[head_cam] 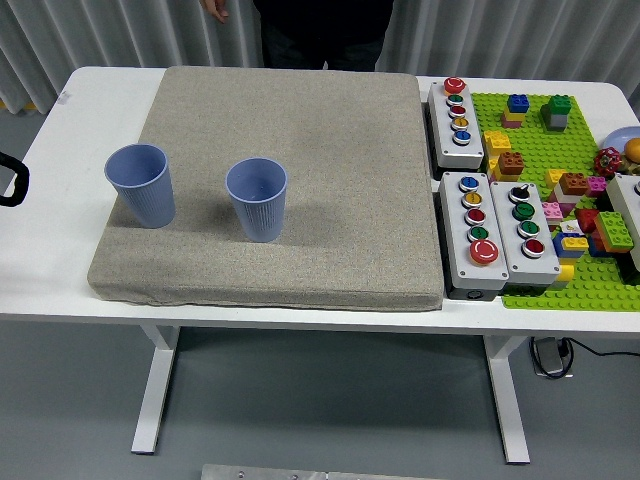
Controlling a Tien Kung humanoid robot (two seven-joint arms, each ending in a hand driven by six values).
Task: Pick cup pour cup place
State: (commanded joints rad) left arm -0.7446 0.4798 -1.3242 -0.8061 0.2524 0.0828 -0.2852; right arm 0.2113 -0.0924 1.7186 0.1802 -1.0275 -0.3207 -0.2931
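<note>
Two blue ribbed cups stand upright on the beige mat (330,180). The left cup (141,185) is near the mat's left edge; the other cup (257,198) stands a little to its right. Both look empty from here. Of my left arm only a black loop of cable (10,180) shows at the left edge; the hand itself is out of view. My right arm does not appear. Neither cup is touched by anything.
A person in dark clothes (320,30) stands at the far side, a hand (214,10) hanging at the top edge. Three grey button boxes (456,112) (474,232) (527,233) and a green brick baseplate (560,160) with loose bricks fill the table's right side.
</note>
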